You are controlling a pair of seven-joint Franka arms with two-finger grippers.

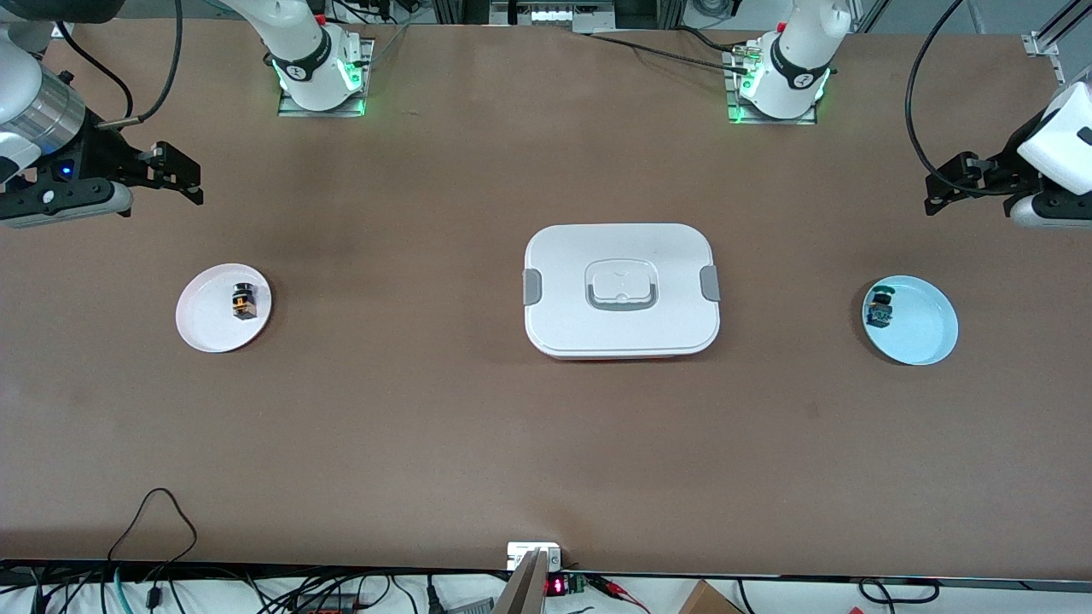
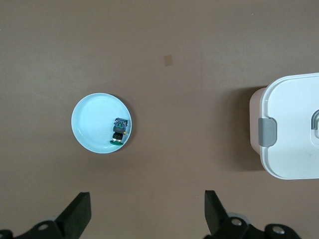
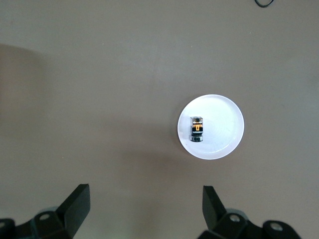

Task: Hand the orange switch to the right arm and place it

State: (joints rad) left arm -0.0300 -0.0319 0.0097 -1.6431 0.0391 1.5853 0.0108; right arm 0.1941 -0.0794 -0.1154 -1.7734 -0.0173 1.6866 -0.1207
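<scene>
Your stock: orange switch (image 1: 244, 302) on white plate (image 1: 201, 328); right gripper (image 1: 175, 175) and left gripper (image 1: 954, 181) aloft at table ends, fingers apart, empty

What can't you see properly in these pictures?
- What is inside the white box: its lid is shut in the front view.
- Most of the box in the left wrist view: the edge cuts it off.
- Details of the orange switch on the white plate: too small.
- Most of the right gripper and left gripper arms: cut off by the front view's sides.
</scene>
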